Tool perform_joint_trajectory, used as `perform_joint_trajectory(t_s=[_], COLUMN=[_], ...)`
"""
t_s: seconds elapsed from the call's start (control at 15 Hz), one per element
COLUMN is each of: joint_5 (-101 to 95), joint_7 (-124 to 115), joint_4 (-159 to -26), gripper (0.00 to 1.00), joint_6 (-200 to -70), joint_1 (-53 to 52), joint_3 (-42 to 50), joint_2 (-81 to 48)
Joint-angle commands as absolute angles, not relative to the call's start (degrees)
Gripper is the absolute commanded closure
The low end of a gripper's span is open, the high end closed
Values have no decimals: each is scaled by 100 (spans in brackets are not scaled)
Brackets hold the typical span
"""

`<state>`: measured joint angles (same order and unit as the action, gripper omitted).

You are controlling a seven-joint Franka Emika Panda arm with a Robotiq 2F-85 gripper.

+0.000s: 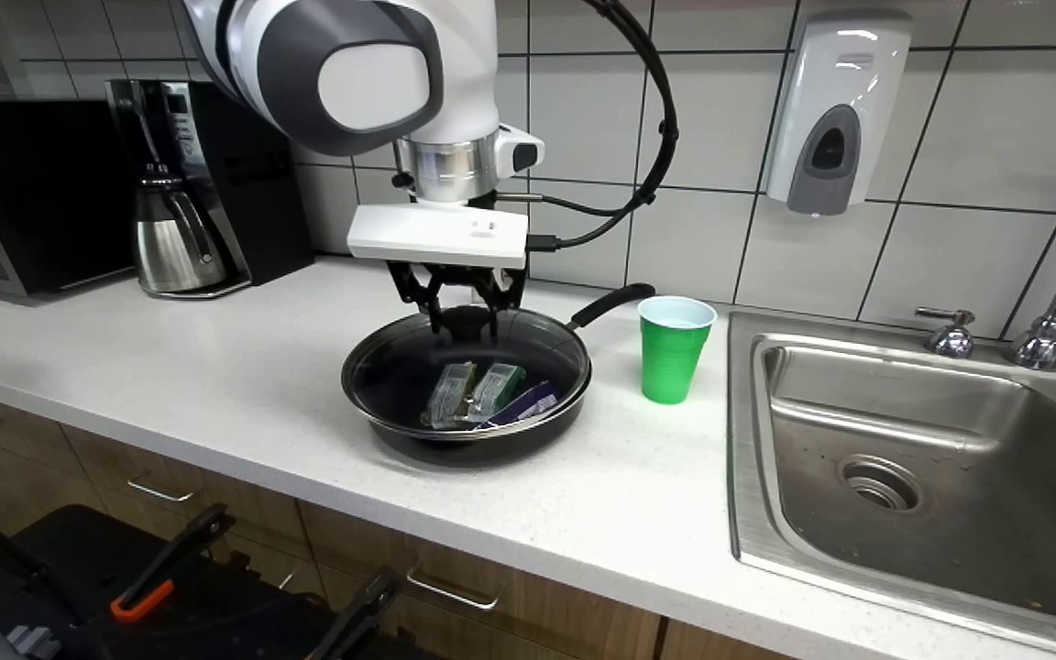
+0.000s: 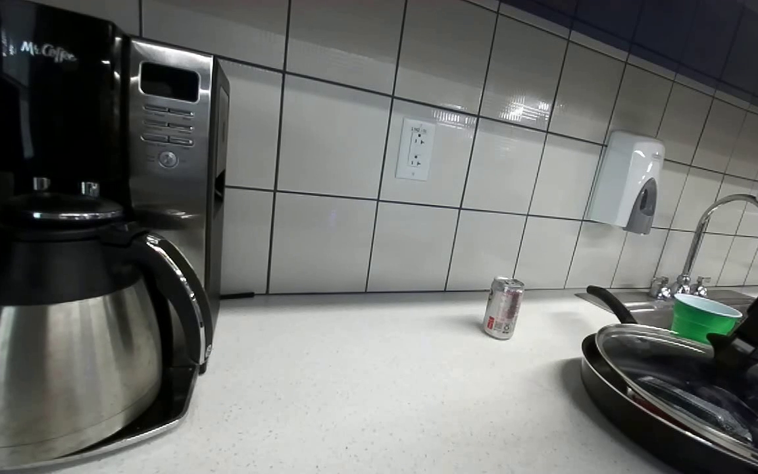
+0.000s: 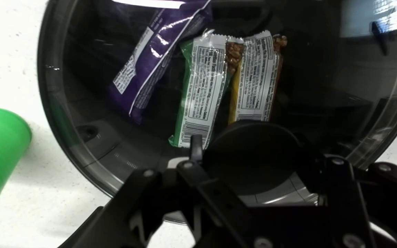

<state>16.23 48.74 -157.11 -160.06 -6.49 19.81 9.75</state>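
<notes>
My gripper (image 1: 465, 328) is closed on the black knob (image 3: 253, 158) of the glass lid (image 1: 386, 367), with a finger on either side. In the wrist view the finger at picture left (image 3: 196, 148) stands out against the knob's edge; the opposite one merges with it, black on black, so I cannot trace where they meet.

The lid is over the black pan (image 1: 482, 451), out of line with it. In an exterior view a strip of the pan's inside shows between the two rims, but I cannot tell whether the lid rests on the pan at any point. The right edge of that view cuts off part of the lid and most of my arm.

Through the glass I see a purple bar (image 3: 157, 58), a green bar (image 3: 203, 86) and a yellow bar (image 3: 253, 75), their small print hard to read. Glare and the picture's edge take the purple bar's top end; the knob covers the yellow bar's lower end.

A green cup (image 1: 675, 362) stands upright near the pan's handle (image 1: 615, 304), only partly in the wrist view. The sink (image 1: 750, 458) and coffee pot (image 2: 70, 368) are cut off by picture edges.
</notes>
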Motion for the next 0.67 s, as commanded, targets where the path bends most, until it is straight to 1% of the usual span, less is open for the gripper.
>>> perform_joint_trajectory(t_s=[0.0,0.6], joint_5=[1859,2152], joint_7=[5209,5576], joint_4=[-15551,-15336], gripper=[61,61], joint_6=[-16089,-16068], joint_1=[-750,-884], joint_3=[2105,2182], joint_2=[1010,868])
